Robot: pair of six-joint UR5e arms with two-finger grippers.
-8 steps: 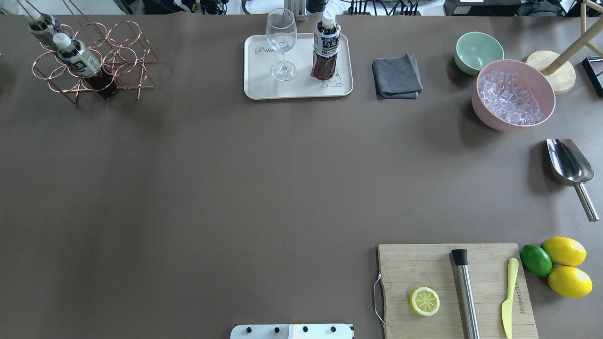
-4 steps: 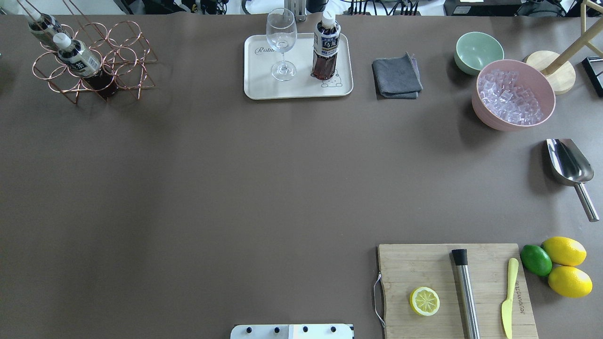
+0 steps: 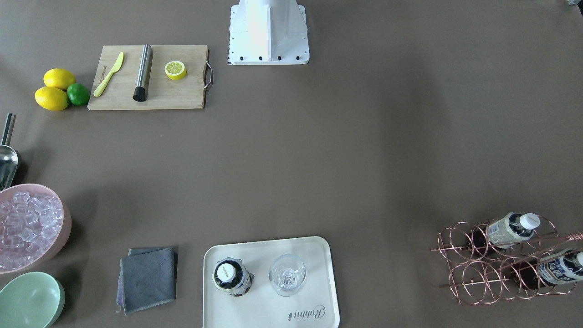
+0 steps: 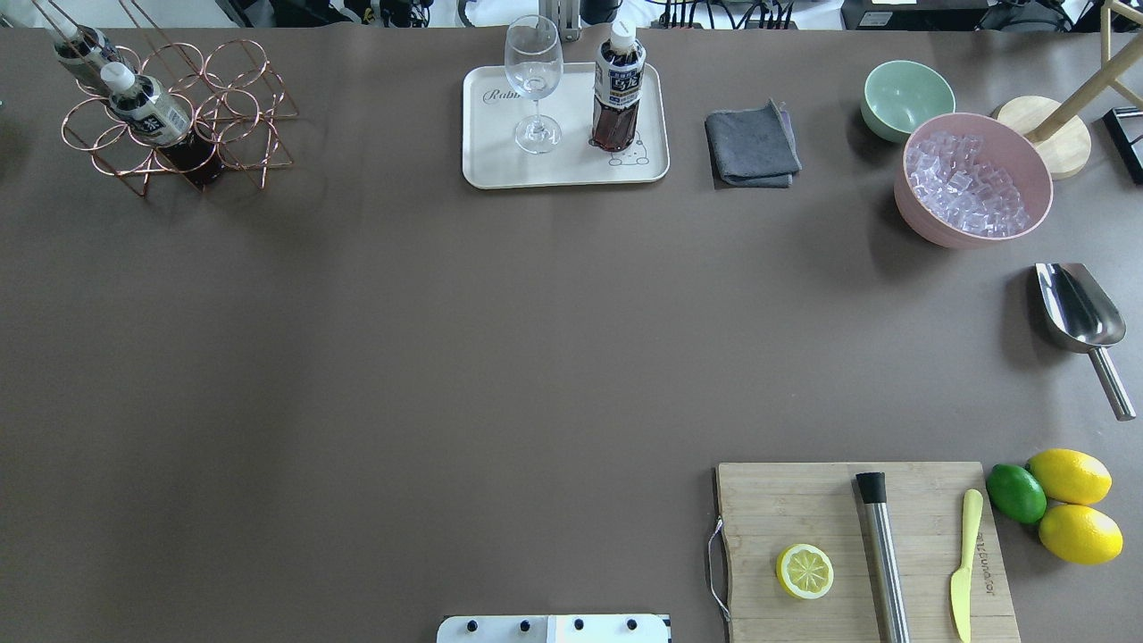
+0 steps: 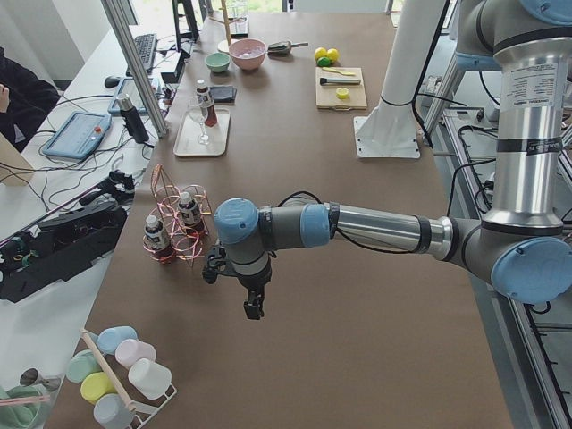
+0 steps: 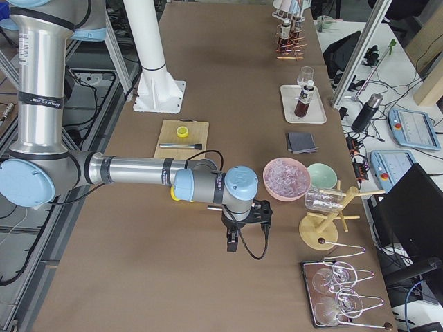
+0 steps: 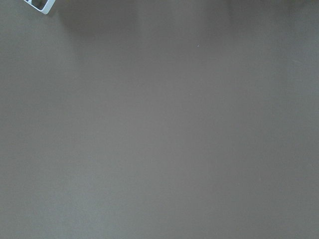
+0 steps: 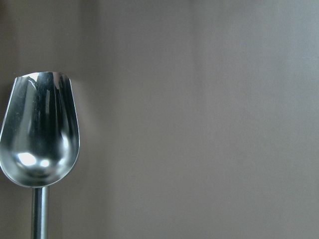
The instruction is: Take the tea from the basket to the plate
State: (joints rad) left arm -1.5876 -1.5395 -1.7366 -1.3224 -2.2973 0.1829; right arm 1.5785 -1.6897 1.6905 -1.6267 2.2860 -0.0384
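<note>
The tea (image 4: pixel 147 112), a dark bottle with a white cap and pale beige label, lies tilted in the copper wire basket (image 4: pixel 268 165) at the far left; it also shows in the front view (image 3: pixel 508 229). A second bottle with a blue-and-white label (image 3: pixel 558 269) lies beside it. The cream plate (image 4: pixel 500 165) holds a wine glass (image 4: pixel 534 80) and an upright dark bottle (image 4: pixel 618 89). My left gripper (image 5: pixel 254 308) hangs over bare table near the basket (image 5: pixel 183 241). My right gripper (image 6: pixel 233 243) hangs near the pink bowl. Whether either is open or shut cannot be told.
A grey cloth (image 4: pixel 752 145), mint bowl (image 4: pixel 906 98), pink bowl of ice (image 4: pixel 973 179) and metal scoop (image 4: pixel 1080 317) stand at the right. A cutting board (image 4: pixel 804 509) holds a lemon half, muddler and knife; lemons and a lime lie beside it.
</note>
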